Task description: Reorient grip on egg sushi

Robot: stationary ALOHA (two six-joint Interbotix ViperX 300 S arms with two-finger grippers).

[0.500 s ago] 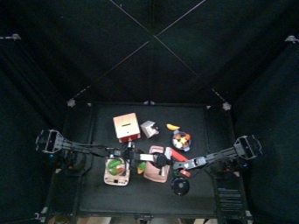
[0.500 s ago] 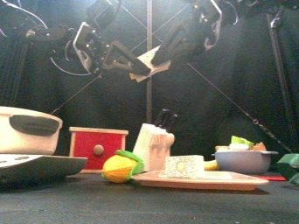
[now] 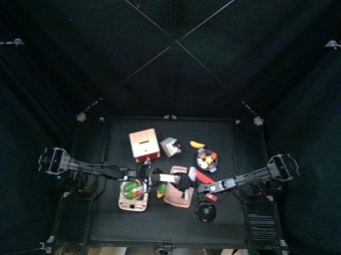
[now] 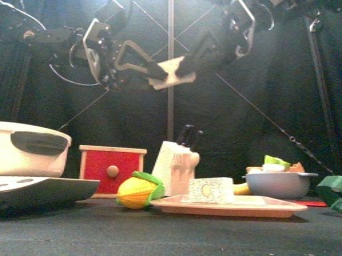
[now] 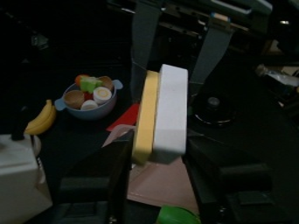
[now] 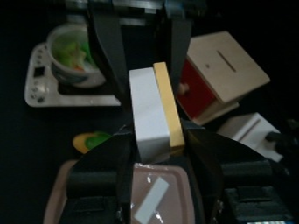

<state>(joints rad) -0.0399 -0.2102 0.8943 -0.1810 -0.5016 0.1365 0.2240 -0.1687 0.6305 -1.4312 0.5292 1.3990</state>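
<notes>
Holding the egg sushi high above the table, between both arms, well clear of everything below. Left gripper clenching on the piece, jaws pressing its two long faces, yellow egg layer against one jaw, white rice block against the other. Right gripper gripping the same piece from the opposite end, jaws likewise clamping its flat sides, white layer on one side and yellow on the other. Meeting over the table's middle in the front view, arms slanting down from left and right toward the sushi.

Standing below in the front view: a pink tray bearing a pale translucent block, a yellow-and-green toy fruit just beside the tray, a red box behind it, a white knife block near the middle, a bowl of toy food at the right, and a white appliance at the left. Showing in the left wrist view: a bowl of toy food with a banana beside it.
</notes>
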